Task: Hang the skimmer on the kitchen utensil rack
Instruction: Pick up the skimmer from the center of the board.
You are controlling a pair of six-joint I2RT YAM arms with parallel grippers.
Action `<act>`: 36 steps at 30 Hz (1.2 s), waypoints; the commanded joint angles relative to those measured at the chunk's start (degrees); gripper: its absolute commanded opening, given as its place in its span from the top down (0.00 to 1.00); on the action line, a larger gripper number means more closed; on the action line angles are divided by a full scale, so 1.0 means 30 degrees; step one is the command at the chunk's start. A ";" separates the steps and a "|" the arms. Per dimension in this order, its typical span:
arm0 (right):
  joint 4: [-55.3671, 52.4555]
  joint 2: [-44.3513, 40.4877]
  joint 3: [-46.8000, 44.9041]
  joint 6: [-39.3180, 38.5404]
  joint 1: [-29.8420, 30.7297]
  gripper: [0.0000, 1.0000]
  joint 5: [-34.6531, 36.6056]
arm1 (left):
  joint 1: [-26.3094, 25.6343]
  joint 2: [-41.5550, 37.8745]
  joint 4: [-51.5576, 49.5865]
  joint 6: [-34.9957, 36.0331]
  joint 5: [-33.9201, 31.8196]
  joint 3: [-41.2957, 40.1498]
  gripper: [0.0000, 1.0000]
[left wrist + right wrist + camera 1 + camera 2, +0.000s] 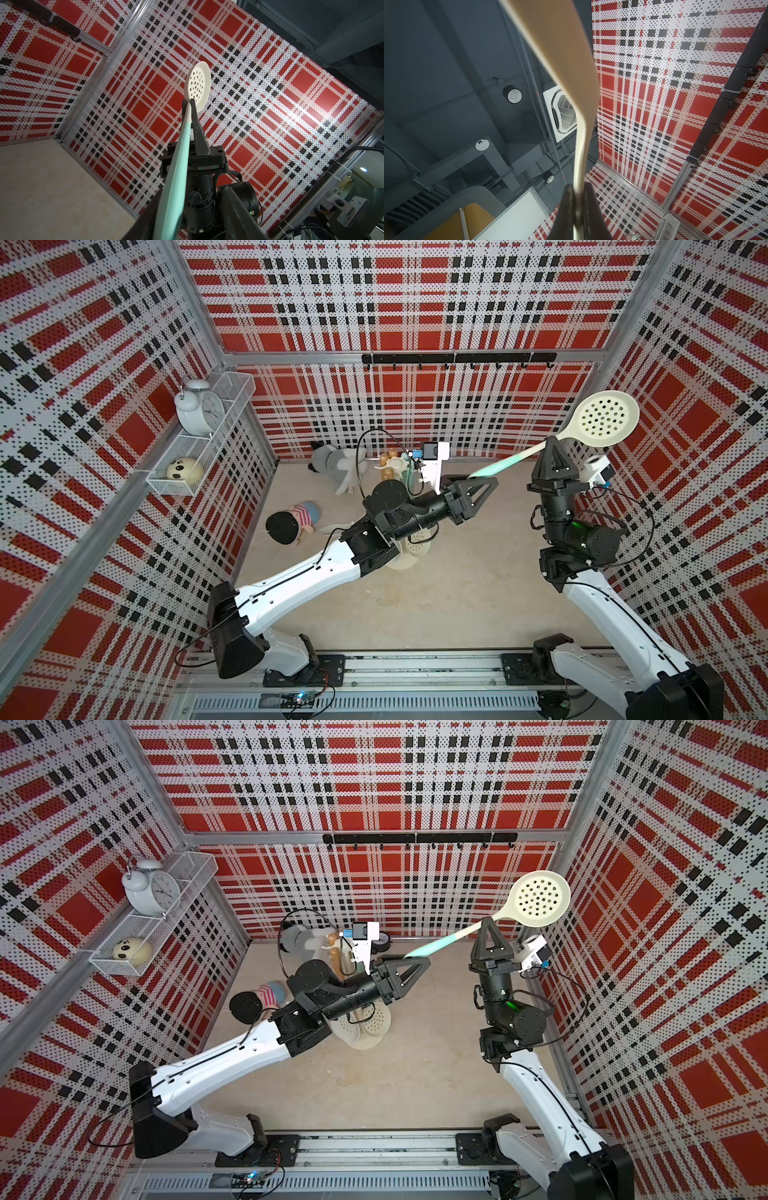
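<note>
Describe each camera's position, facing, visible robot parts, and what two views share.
Top views: overhead, facing down; both arms, left gripper, right gripper, skimmer.
Left wrist: on left arm, facing up along the skimmer handle to the right gripper; own jaws flank the handle.
Right wrist: on right arm, facing up to the ceiling; own fingertips clamp the skimmer.
Shared: top and left wrist views show the right gripper clamping the skimmer's neck.

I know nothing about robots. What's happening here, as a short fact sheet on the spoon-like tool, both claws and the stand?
skimmer: held in the air, perforated head raised, not hung yet
right gripper: shut on the skimmer's cream neck
left gripper: jaws open around the teal handle end
kitchen utensil rack: stands on the table, largely hidden under the left arm, other utensils on it
</note>
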 commanded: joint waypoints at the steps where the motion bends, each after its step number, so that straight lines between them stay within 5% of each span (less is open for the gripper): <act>1: 0.0754 -0.0306 -0.0253 -0.0185 0.0151 1.00 -0.0188 | 0.0182 -0.0566 0.1114 -0.0092 0.0056 -0.0227 0.49; 6: 0.1067 -0.0317 -0.0285 -0.0101 0.0161 1.00 -0.0276 | 0.0386 -0.0730 0.1284 -0.0261 -0.0035 -0.0581 0.44; 18: 0.0873 -0.0477 -0.0611 -0.0613 0.0258 1.00 -0.0390 | 0.0584 -0.1067 0.1458 -0.0171 -0.0295 -0.1085 0.99; 21: 0.0736 -0.0606 -0.0752 -0.0940 0.0254 1.00 -0.0474 | 0.0796 -0.1276 0.1435 -0.0138 -0.0369 -0.1301 1.00; 22: 0.0726 -0.0681 -0.0854 -0.1126 0.0257 0.89 -0.0517 | 0.0933 -0.1344 0.1431 -0.0113 -0.0262 -0.1366 1.00; 26: 0.0320 -0.1404 -0.1710 -0.2563 0.0272 0.04 -0.0454 | 0.1578 -0.1753 0.0435 0.0309 -0.0141 -0.1223 1.00; 32: -0.5257 -0.5227 -0.4691 -0.7240 0.0272 0.00 0.1194 | 0.2448 -0.2026 -0.5597 0.2875 -0.0949 0.1860 1.00; 36: -1.1703 -0.6785 -0.2952 -1.5704 0.0271 0.00 -0.0350 | 0.3039 -0.1443 -1.0199 0.4501 -0.0764 0.4769 1.00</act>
